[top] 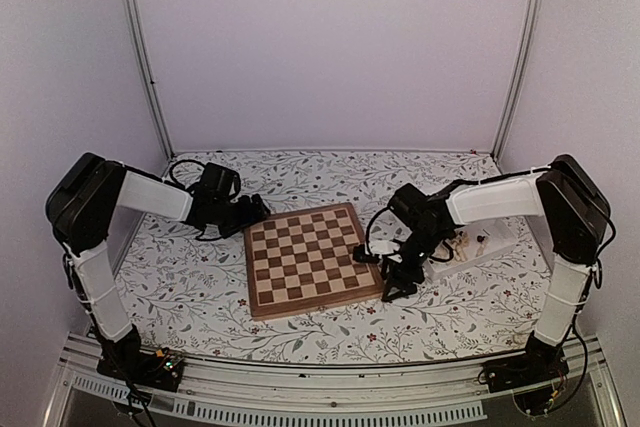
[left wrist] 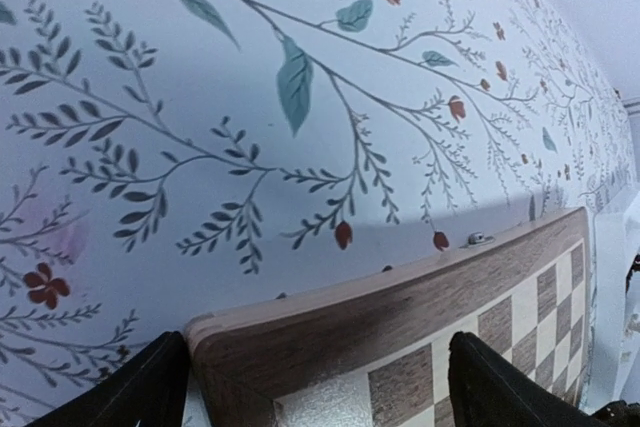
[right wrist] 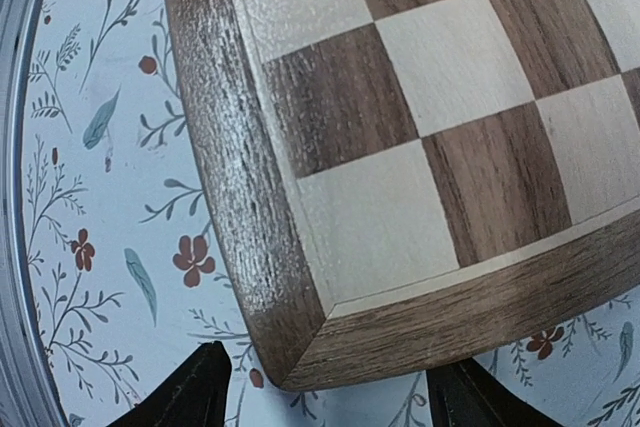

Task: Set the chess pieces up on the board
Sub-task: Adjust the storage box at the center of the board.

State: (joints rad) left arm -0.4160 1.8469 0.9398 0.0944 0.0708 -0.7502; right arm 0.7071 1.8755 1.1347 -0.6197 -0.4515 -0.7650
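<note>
**Two wide pincers straddle opposite corners of the square wooden chessboard (top: 313, 260)**

Both arms reach in toward the chessboard, which has dark brown and cream checks and a mid-brown border. It lies flat on the white cloth printed with leaves and small red flowers (top: 200, 287), turned slightly askew.

The left pincer (top: 253, 211) is low at the board's far left corner. In the left wrist view its jaws stand wide apart. One black finger (left wrist: 130, 392) is just outside the rounded corner (left wrist: 400, 297), and the other is over the first checks inside the border. The corner sits between the two fingers. Whether either finger touches the wood cannot be told. A small metal latch (left wrist: 478, 239) shows on the board's outer edge, further along from that corner.

The right pincer (top: 392, 289) is at the board's near right corner. The right wrist view looks down on the bevelled corner (right wrist: 300, 347). The two black fingertips (right wrist: 195, 392) are spread to either side of it over the cloth, so these jaws are also wide and hold nothing.

The chess pieces (top: 468, 240) show only as small pale shapes, too small to tell apart. They lie in a white tray (top: 505, 232) to the right of the board, beyond the right pincer and under that arm's forearm. They are well apart from the left pincer.
</note>
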